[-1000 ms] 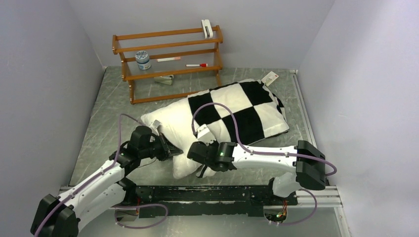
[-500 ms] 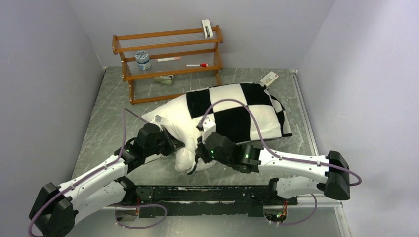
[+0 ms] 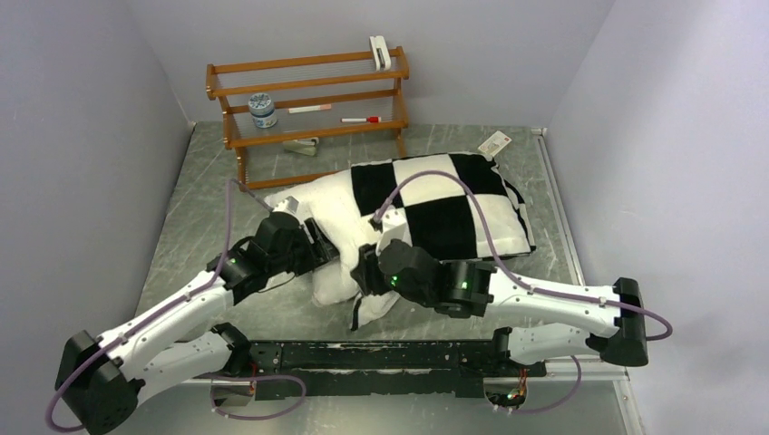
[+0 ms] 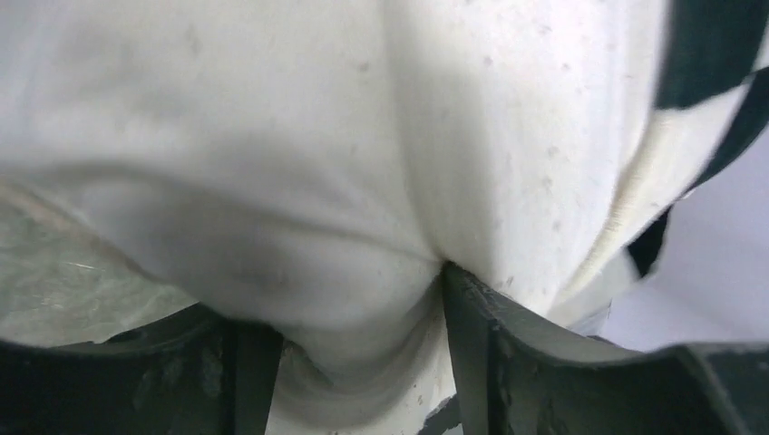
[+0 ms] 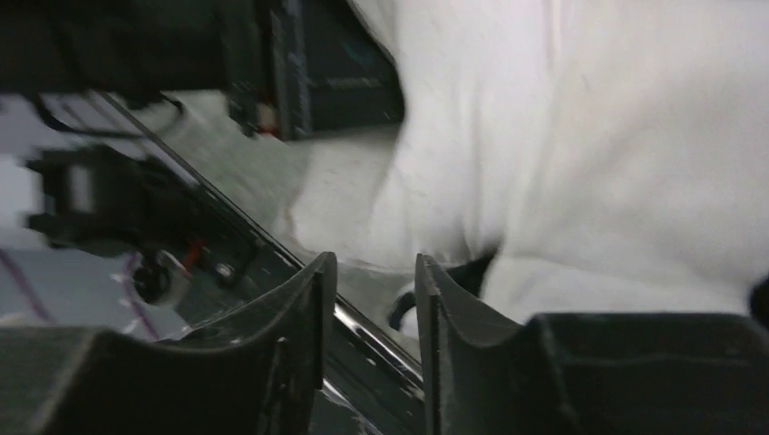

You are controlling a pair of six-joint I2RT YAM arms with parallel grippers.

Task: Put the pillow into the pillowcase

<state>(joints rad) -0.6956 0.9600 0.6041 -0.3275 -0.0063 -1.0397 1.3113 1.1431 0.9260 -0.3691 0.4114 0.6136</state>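
Our left gripper (image 4: 349, 304) has its two dark fingers set fairly wide apart, opening around a thick fold of the plain white plump pillow (image 3: 328, 217), whose cloth bulges between them. That pillow lies at the centre of the grey marbled table (image 3: 181, 236). Its right-hand part is inside the plush black-and-white checkerboard pillowcase (image 3: 444, 204), and its left end is bare and white. Seen from above, both grippers sit close together at that bare end, in the lower centre of the frame. Our right gripper (image 5: 372, 267) shows only a narrow slot between its fingers. The wrist view is blurred, and we cannot tell whether it has hold of any cloth. White fabric fills the upper right of that view.
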